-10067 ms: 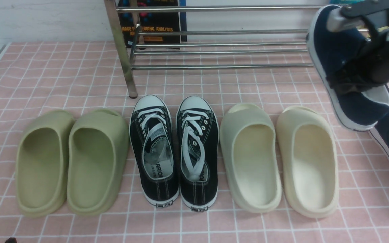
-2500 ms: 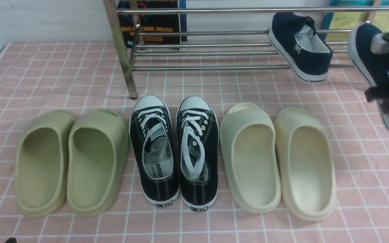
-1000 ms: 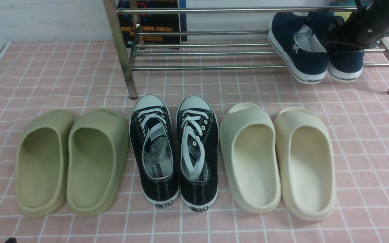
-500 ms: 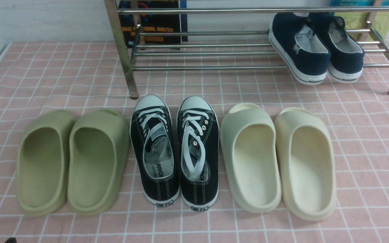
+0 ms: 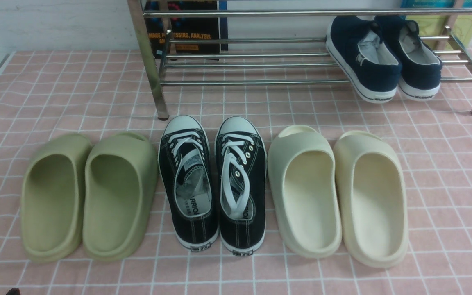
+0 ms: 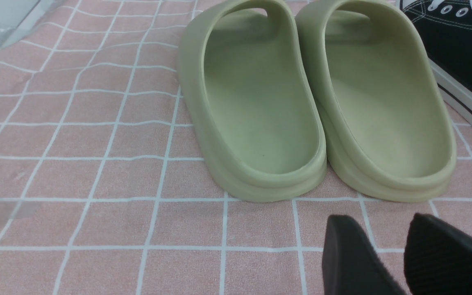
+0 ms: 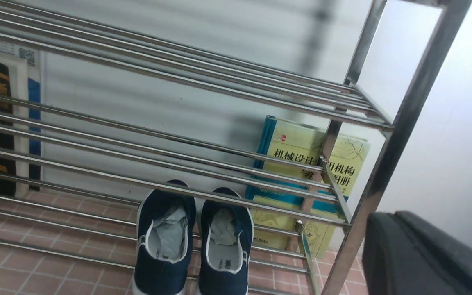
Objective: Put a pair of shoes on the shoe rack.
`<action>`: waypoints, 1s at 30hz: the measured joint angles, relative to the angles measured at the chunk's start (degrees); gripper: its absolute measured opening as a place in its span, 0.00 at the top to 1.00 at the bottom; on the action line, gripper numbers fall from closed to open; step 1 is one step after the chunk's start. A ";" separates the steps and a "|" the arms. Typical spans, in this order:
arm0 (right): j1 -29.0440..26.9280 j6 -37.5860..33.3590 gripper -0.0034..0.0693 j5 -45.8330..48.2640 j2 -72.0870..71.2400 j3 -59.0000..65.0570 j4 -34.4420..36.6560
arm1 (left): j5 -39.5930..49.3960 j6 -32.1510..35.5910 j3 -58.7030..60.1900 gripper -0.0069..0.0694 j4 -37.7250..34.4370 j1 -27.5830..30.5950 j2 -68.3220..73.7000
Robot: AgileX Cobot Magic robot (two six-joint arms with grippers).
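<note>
The two navy-blue slip-on shoes stand side by side on the lowest bars at the right end of the chrome shoe rack [image 5: 244,82], heels toward me: one shoe [image 5: 363,57] and its mate [image 5: 416,53]. The right wrist view shows both [image 7: 164,246] [image 7: 225,246] under the rack's bars [image 7: 178,147]. My right gripper [image 7: 395,215] is off to their right, apart from them, fingers together and empty; the front view does not show it. My left gripper [image 6: 379,223] is open and empty, low over the cloth near the green slides.
On the pink checked cloth [image 5: 445,164] stand a pair of green foam slides [image 5: 88,196], black lace-up sneakers [image 5: 211,184] and cream foam slides [image 5: 338,192] in a row. Books [image 5: 187,28] lean behind the rack. The rack's right post [image 7: 387,164] is close to my right gripper.
My right arm set the first navy shoe on the rack, then the second beside it, let go and drew back out of the front view. The left arm has not moved.
</note>
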 joint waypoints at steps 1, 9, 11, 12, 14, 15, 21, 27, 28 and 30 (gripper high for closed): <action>0.00 0.18 0.97 -2.60 -2.84 4.35 0.00 | 0.00 0.00 0.00 0.59 0.00 0.00 0.00; 0.00 7.23 0.96 -14.86 -23.90 33.66 1.14 | 0.00 0.00 0.00 0.59 0.00 0.00 0.00; 0.00 7.97 0.96 -17.64 -27.12 37.57 1.14 | 0.00 0.00 0.00 0.59 0.00 0.00 0.00; 0.00 8.09 0.96 -18.84 -28.38 39.17 1.08 | 0.00 0.00 0.00 0.59 0.00 0.00 0.00; 0.00 8.14 0.96 -19.86 -29.39 40.62 0.93 | 0.00 0.00 0.00 0.59 0.00 0.00 0.00; 0.00 8.23 0.96 -20.04 -30.20 41.76 0.87 | 0.00 0.00 0.00 0.59 0.00 0.00 0.00; 0.00 9.30 0.95 -15.26 -31.32 42.72 0.68 | 0.00 0.00 0.00 0.59 0.00 0.00 0.00; 0.00 9.30 0.95 -9.63 -31.32 42.72 0.68 | 0.00 0.00 0.00 0.59 0.00 0.00 0.00; 0.00 9.30 0.95 -8.30 -31.32 42.72 0.68 | 0.00 0.00 0.00 0.59 0.00 0.00 0.00; 0.00 9.30 0.95 -6.07 -31.32 42.72 0.68 | 0.00 0.00 0.00 0.59 0.00 0.00 0.00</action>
